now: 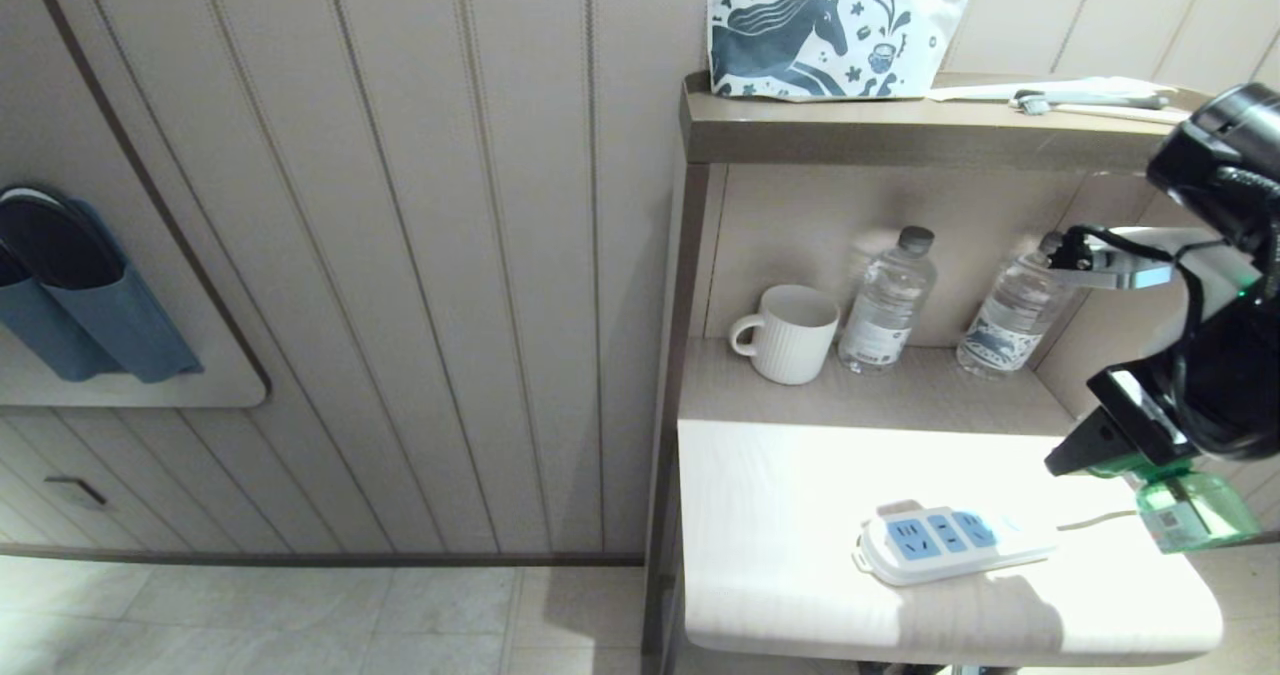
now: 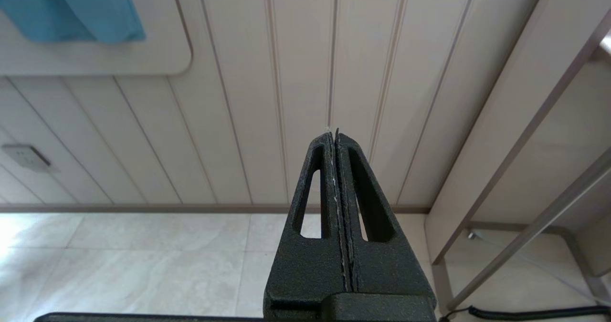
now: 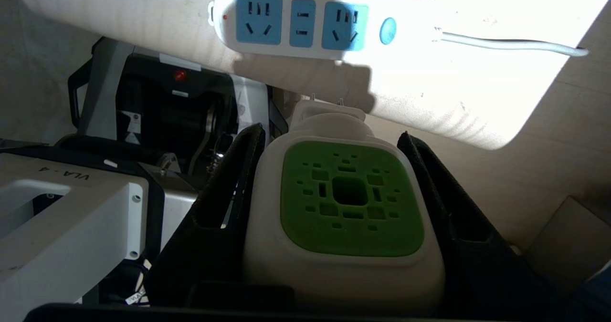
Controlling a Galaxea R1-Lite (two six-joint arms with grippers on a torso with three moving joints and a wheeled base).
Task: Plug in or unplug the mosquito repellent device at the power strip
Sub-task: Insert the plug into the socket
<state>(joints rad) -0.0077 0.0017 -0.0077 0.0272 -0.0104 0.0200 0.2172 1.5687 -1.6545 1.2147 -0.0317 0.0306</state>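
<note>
The mosquito repellent device [image 3: 351,198] has a white head with a green vented top, and my right gripper [image 3: 331,132] is shut on its sides. In the head view its translucent green bottle [image 1: 1195,510] hangs below the right gripper [image 1: 1130,455], in the air by the table's right edge. The power strip [image 1: 950,540] lies flat near the table's front, white with light-blue socket faces. All its sockets are empty in the right wrist view, where the power strip [image 3: 324,24] lies beyond the device's prongs. My left gripper [image 2: 333,136] is shut and empty, parked low facing the wall.
A white mug [image 1: 785,333] and two clear water bottles [image 1: 888,300] [image 1: 1015,320] stand at the back of the table [image 1: 780,495]. A horse-print pouch [image 1: 830,35] lies on the shelf above. The strip's cord [image 1: 1095,520] runs right. Panelled wall and tiled floor lie left.
</note>
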